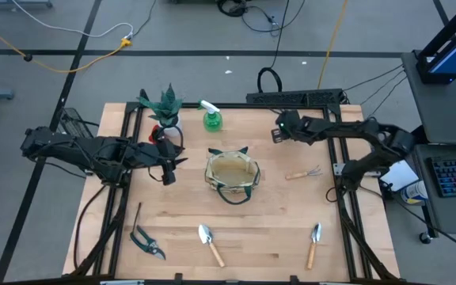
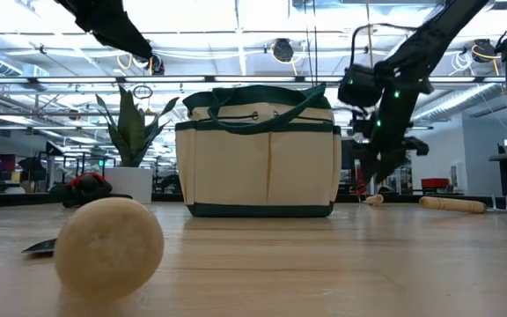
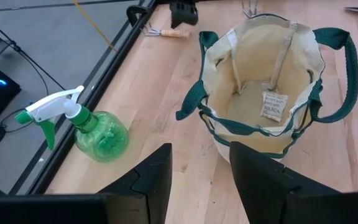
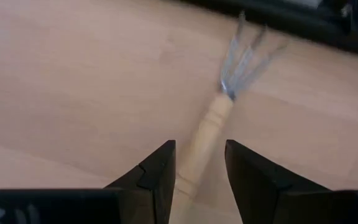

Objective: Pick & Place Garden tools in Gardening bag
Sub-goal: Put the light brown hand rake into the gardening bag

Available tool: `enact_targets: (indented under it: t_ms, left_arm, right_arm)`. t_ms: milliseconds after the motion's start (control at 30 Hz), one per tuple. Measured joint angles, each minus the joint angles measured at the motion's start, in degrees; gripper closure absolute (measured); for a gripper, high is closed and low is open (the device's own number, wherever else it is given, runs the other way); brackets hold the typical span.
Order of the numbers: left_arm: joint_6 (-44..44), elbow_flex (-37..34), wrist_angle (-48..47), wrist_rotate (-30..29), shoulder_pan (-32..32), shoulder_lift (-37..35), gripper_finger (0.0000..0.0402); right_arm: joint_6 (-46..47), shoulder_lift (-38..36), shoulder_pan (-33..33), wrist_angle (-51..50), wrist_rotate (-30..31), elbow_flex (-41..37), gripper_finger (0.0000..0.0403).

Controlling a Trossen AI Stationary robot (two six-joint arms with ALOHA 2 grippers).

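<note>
Wooden table (image 4: 73, 93), rake handle (image 4: 201, 146) below right gripper (image 4: 199, 180) fingers

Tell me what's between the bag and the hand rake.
Nothing: in the high view, only bare wood separates the bag from the hand rake, which lies to its right.

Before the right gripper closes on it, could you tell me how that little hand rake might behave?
The hand rake is probably stiff and light. Its rounded wooden handle may roll or slip. The thin metal tines look bendable, so gripping the handle seems safer.
</note>
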Motion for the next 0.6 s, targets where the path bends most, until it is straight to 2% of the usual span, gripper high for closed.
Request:
enact_targets:
  t_ms: [200, 600]
  left_arm:
    - [-0.3, 0.0, -0.1, 0.0, 0.0, 0.0, 0.0234]
    - [-0.4, 0.0, -0.1, 0.6, 0.0, 0.0, 0.0234]
  right_arm:
    - [2.7, 3.4, -0.7, 2.8, 0.0, 0.0, 0.0273]
    - [3.9, 3.4, -2.0, 4.2, 0.0, -0.6, 0.0273]
